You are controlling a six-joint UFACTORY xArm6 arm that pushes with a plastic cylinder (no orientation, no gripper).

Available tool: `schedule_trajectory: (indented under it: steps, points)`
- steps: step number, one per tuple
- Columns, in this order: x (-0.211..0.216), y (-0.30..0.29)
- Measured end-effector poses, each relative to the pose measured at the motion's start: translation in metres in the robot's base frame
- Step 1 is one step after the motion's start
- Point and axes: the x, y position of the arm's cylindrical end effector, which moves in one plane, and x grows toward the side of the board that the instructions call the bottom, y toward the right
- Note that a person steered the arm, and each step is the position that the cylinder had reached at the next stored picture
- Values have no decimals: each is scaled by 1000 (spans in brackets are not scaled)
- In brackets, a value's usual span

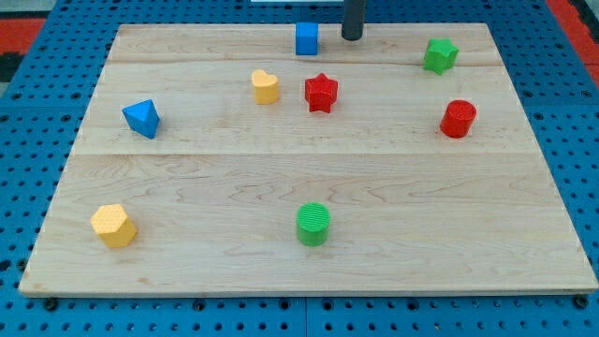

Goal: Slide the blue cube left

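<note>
The blue cube (pixel 306 38) sits near the top edge of the wooden board (pixel 187 178), a little left of centre-right. My tip (pixel 351 37) is at the end of the dark rod coming down from the view's top. It stands just to the right of the blue cube, with a small gap between them.
A yellow heart (pixel 266 86) and a red star (pixel 320 93) lie below the cube. A blue triangular block (pixel 141 118) is at the left, a green block (pixel 439 55) and a red cylinder (pixel 458 119) at the right. A yellow hexagon (pixel 113 226) and a green cylinder (pixel 314 224) lie near the bottom.
</note>
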Motion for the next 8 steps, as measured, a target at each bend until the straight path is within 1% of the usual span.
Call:
schedule_trajectory:
  steps: [2, 3, 8]
  points:
    - [0, -7]
    - [0, -24]
    - [3, -25]
